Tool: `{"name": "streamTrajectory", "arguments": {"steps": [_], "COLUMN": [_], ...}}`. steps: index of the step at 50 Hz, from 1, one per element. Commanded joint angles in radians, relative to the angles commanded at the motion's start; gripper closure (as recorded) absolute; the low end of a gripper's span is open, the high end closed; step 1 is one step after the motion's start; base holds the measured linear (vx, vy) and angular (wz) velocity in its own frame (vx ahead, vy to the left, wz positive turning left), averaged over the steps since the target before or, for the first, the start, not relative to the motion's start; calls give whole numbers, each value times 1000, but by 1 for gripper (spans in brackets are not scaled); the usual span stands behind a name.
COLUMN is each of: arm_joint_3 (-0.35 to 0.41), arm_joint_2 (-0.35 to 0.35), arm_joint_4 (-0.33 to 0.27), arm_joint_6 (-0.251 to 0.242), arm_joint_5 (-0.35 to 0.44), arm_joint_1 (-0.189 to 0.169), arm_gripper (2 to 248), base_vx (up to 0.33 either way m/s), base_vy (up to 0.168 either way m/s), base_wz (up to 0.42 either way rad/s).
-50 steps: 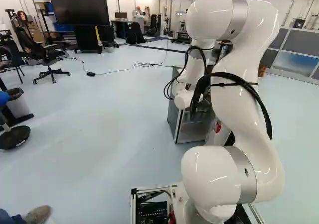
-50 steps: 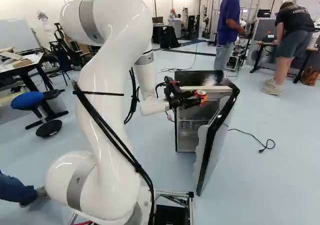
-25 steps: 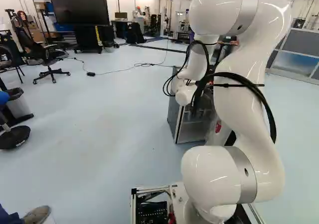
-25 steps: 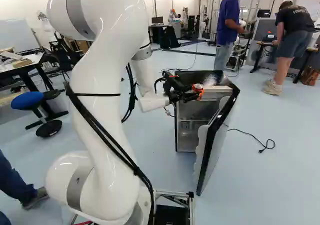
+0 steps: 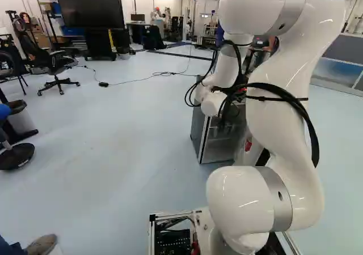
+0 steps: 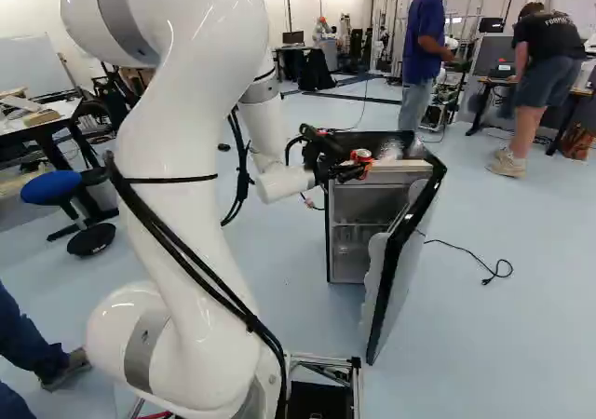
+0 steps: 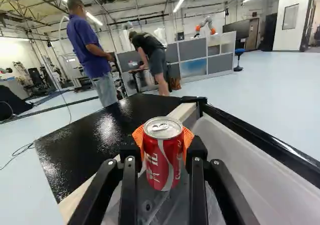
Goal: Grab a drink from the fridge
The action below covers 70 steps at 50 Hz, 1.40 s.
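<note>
Pale blue floor (image 6: 521, 344) runs through the right base view. At nine o'clock sits one blue stool (image 6: 51, 188); towards ten, one white arm (image 6: 177, 158), its upper curve cut off. Near two, one gripper (image 6: 358, 166) grips one red can (image 7: 164, 160) upright between two fingers, their orange pads partly hidden behind it. The can is out of one fridge (image 6: 346, 268) at three o'clock, its contents too blurred to count, its one door (image 6: 396, 261) open. Near four lies one cable (image 6: 498, 270).
</note>
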Motion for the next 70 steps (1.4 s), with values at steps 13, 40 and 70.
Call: {"name": "streamTrajectory", "arguments": {"steps": [13, 40, 70], "arm_joint_3": [2, -5, -58], "arm_joint_2": [33, 89, 59], "arm_joint_4": [-69, -229, -503], "arm_joint_6": [0, 0, 0], "arm_joint_5": [-63, -187, -232], "arm_joint_1": [0, -6, -39], "arm_gripper": [154, 154, 154], "base_vx": [0, 0, 0], "base_vy": [0, 0, 0], "base_wz": [0, 0, 0]}}
